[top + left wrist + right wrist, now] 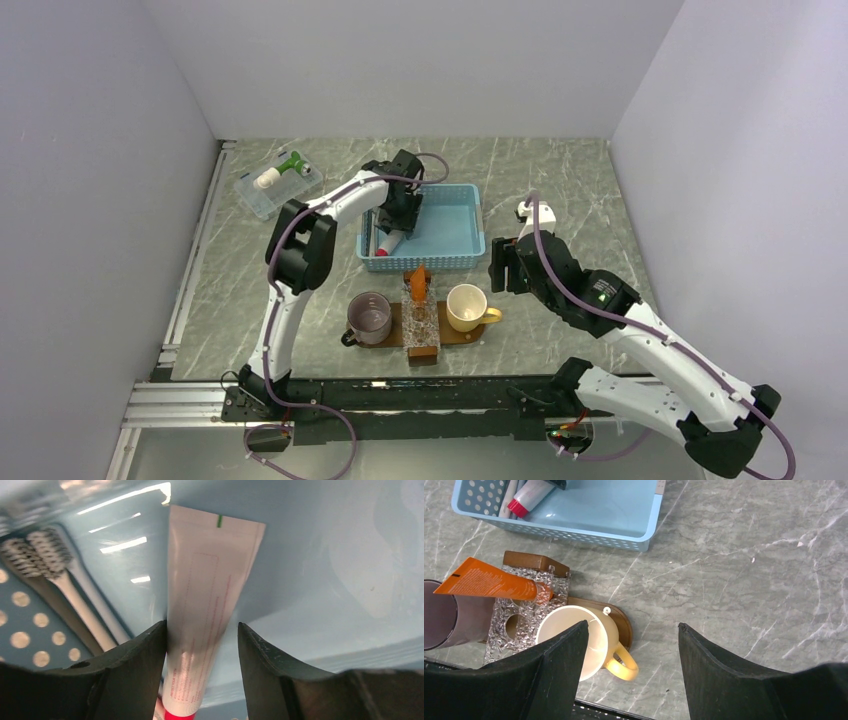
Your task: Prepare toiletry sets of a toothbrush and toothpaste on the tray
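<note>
The orange toothpaste (419,281) (489,582) stands tilted in a clear crinkled holder (421,320) on the dark-brown tray (397,327) (621,622). My left gripper (398,222) (201,624) reaches down into the light-blue basket (455,225). Its jaws straddle a white tube with a red cap (205,605); the left finger touches it and a gap shows at the right finger. A white toothbrush (85,605) and a darker one (45,595) lie side by side left of that tube. My right gripper (503,265) (632,624) hovers open and empty right of the tray.
A yellow mug (466,306) (574,635) and a mauve cup (369,317) stand on the tray on either side of the holder. A clear plastic box (262,190) holding a green-and-white item sits at the back left. Grey walls enclose the marble table.
</note>
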